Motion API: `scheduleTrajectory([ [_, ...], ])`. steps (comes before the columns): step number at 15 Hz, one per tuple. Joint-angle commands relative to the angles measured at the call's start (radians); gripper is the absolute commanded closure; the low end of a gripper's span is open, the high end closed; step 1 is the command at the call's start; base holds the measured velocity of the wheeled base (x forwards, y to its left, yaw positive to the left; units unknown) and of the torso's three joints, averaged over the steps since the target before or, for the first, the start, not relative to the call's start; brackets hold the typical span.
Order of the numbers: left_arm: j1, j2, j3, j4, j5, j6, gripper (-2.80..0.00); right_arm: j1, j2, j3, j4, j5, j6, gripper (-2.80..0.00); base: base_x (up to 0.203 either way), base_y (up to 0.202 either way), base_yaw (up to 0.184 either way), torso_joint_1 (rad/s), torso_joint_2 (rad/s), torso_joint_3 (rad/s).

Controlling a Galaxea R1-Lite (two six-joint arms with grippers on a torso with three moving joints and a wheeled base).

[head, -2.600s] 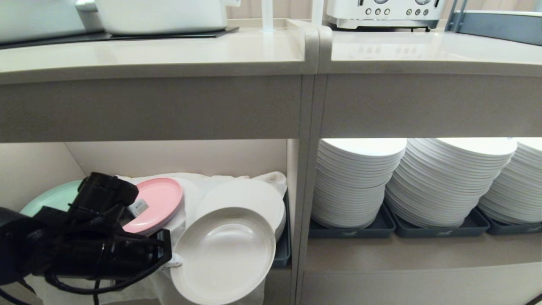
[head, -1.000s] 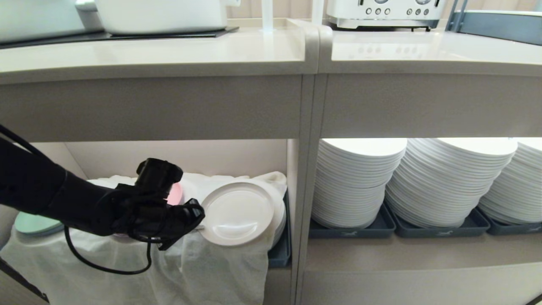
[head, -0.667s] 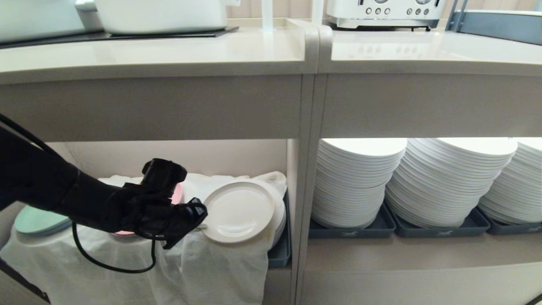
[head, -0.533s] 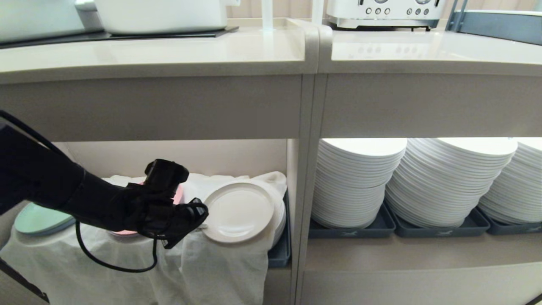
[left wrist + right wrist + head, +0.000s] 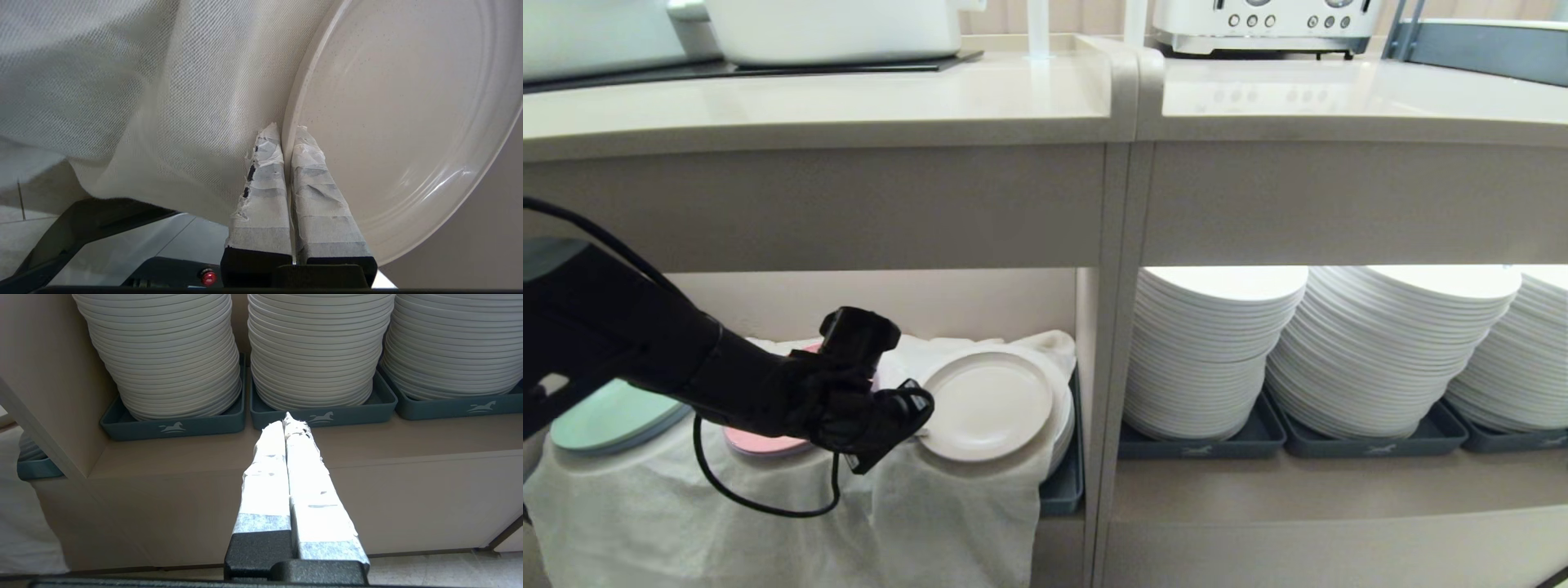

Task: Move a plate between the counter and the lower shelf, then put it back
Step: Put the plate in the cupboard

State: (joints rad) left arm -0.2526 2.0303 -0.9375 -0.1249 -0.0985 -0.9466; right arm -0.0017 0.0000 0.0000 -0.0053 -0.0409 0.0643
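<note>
Plate (image 5: 987,404) is held by its rim at the left gripper (image 5: 915,425), inside the lower shelf (image 5: 866,298), over the white cloth (image 5: 768,523) and just above the covered pile at the shelf's right end. Taped fingers (image 5: 318,196) are pressed onto the rim from both faces, one above and one beneath, as the left wrist view shows. From the fingers the plate extends away toward the shelf's right wall, face up and tilted a little toward the shelf's open front. A pink plate (image 5: 760,443) and a mint plate (image 5: 613,416) lie left of it on the cloth. The counter (image 5: 809,102) runs above the shelf. The right gripper (image 5: 288,420) is parked before the neighbouring bay of white plate stacks (image 5: 318,347), fingers pressed together on nothing. Setting down is judged the step in hand, needing only a short lowering.
</note>
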Motion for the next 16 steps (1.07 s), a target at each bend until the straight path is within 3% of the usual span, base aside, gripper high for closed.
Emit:
scheduleTrajectory([
  [1, -0.001, 0.016, -0.018, 0.000, 0.000, -0.005, 0.00, 0.000, 0.000, 0.000, -0.001, -0.001, 0.000, 0.00, 0.000, 0.000, 0.000, 0.000, 0.00, 0.000],
  [16, -0.016, 0.061, -0.070, 0.004, 0.036, -0.003, 0.00, 0.000, 0.000, 0.000, -0.001, -0.001, 0.000, 0.00, 0.000, 0.000, 0.000, 0.000, 0.00, 0.000],
])
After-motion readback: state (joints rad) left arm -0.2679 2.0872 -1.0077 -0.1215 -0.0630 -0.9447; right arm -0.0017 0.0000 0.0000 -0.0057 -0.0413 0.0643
